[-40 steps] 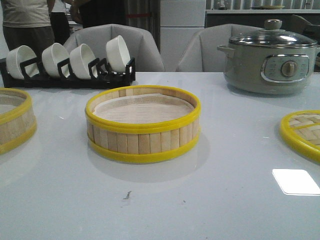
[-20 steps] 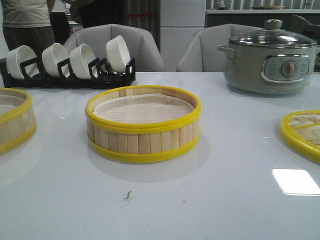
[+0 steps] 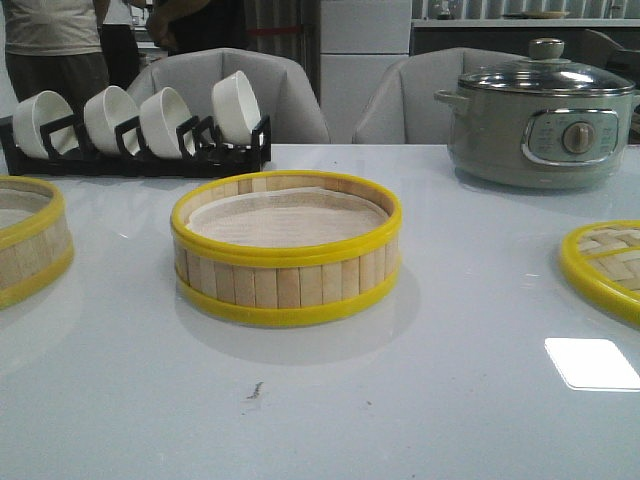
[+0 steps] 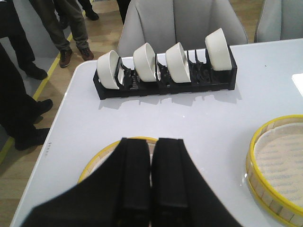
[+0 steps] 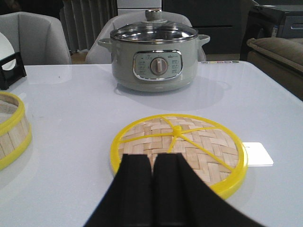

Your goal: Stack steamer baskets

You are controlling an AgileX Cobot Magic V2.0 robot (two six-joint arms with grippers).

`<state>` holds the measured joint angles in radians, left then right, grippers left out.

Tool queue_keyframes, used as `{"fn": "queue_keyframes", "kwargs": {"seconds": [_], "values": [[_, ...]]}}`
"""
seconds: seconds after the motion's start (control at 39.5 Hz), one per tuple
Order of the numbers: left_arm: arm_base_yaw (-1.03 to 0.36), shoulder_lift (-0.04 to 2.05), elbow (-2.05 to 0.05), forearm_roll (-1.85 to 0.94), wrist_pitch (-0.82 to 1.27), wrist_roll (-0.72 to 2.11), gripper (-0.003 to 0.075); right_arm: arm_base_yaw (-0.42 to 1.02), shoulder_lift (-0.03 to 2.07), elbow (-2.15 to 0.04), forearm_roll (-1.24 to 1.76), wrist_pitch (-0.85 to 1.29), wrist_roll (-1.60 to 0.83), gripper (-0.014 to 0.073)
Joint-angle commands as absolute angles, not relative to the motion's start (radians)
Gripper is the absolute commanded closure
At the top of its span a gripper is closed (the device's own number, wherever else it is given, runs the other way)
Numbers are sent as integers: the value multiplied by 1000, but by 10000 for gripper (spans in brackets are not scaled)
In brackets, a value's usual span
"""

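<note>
One steamer basket (image 3: 286,250) stands at the table's middle, pale liner inside; it also shows in the left wrist view (image 4: 279,165) and the right wrist view (image 5: 12,127). A second steamer basket (image 3: 28,245) stands at the left edge. In the left wrist view it (image 4: 97,161) lies mostly hidden under my left gripper (image 4: 152,140), which hovers above it, shut and empty. My right gripper (image 5: 152,156) is shut and empty above the near rim of the flat woven lid (image 5: 189,142). Neither gripper shows in the front view.
A black rack with white bowls (image 3: 140,125) stands at the back left. The grey-green electric pot (image 3: 540,115) stands at the back right. The woven lid (image 3: 605,265) lies at the right edge. Chairs and people stand behind the table.
</note>
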<state>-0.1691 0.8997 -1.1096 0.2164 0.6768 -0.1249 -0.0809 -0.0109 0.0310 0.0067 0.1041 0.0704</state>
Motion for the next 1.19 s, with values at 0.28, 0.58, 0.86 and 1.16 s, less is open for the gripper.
{"fn": "queue_keyframes", "kwargs": {"seconds": [0.28,0.58,0.86,1.16], "values": [[-173,893,-1133,219,600,-122,633,-83,-31,16,-10,9,62,524],[-173,893,-1127,219,600,-122,633,-79,-31,-11,-10,-112,72,524],[-173,893,-1127,220,604,-122,633,-59,174,-392,-10,267,110,524],[-173,893,-1127,217,617,-122,633,-47,614,-763,-10,397,110,524]]}}
